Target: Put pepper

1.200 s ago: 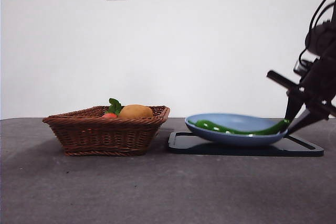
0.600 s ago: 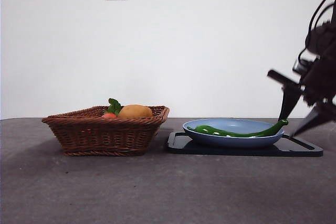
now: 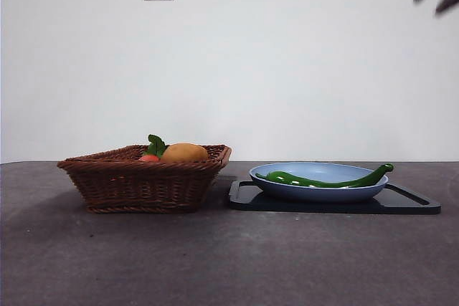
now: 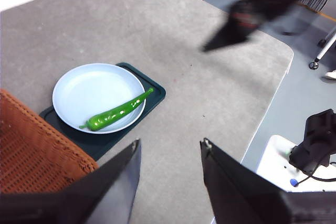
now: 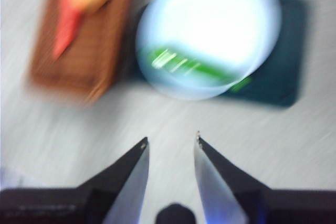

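The pepper lay across the blue plate on the dark tray, its upturned tip past the rim; glossy, light and fairly stiff, it would likely slip in a pinch at the tapering ends, so mid-body looked the safer hold. The right gripper hung high above the tabletop, tilted down at plate and basket, jaws parted and empty. The left gripper waited high too, parted and empty.

Open air above the round pale-blue plate and long green pepper. Hemmed on one side only by the brown woven wicker basket just beside the flat black tray.
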